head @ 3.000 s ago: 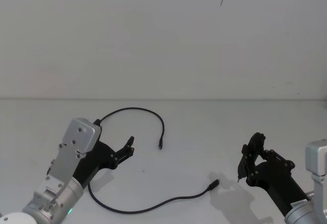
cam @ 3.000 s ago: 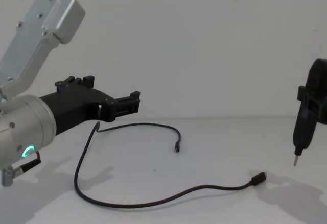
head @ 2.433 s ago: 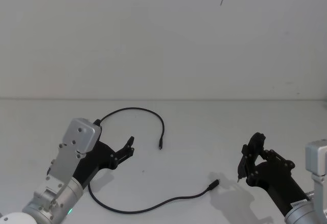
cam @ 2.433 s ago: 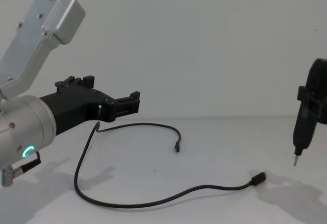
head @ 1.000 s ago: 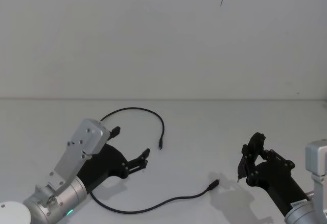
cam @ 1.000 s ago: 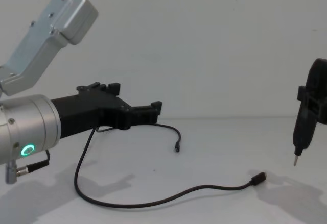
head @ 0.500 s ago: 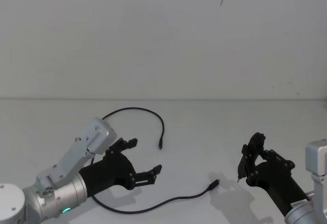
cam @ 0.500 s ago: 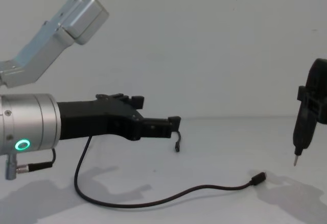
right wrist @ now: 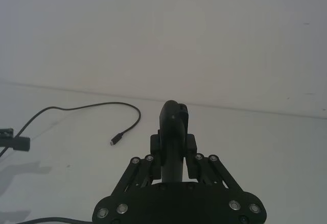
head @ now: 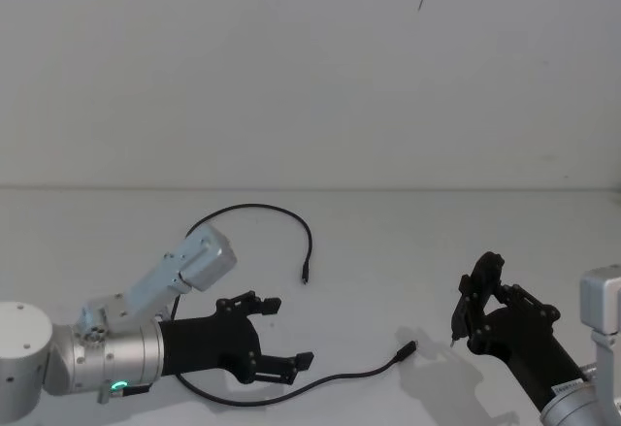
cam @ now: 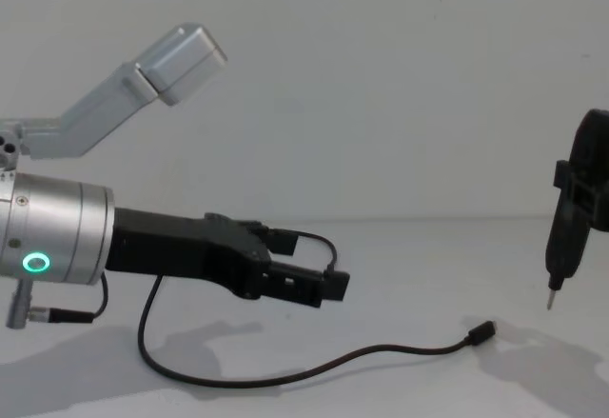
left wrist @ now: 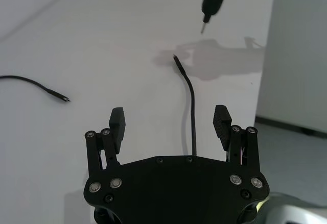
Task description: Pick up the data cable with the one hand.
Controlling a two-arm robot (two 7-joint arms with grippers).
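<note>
Blocky matte-black left gripper [head: 288,331], fingers spread, hovers above the thin black data cable [left wrist: 193,106] on the white tabletop [head: 388,251] at 6 o'clock — closing too high could miss it. At 4 o'clock the right gripper [head: 480,295] clenches a slim black tool [cam: 559,261].

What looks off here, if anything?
Nothing stands out. The cable lies loose and intact on the table; the open left gripper hovers over it, the right gripper sits parked, clamped on its tool.
</note>
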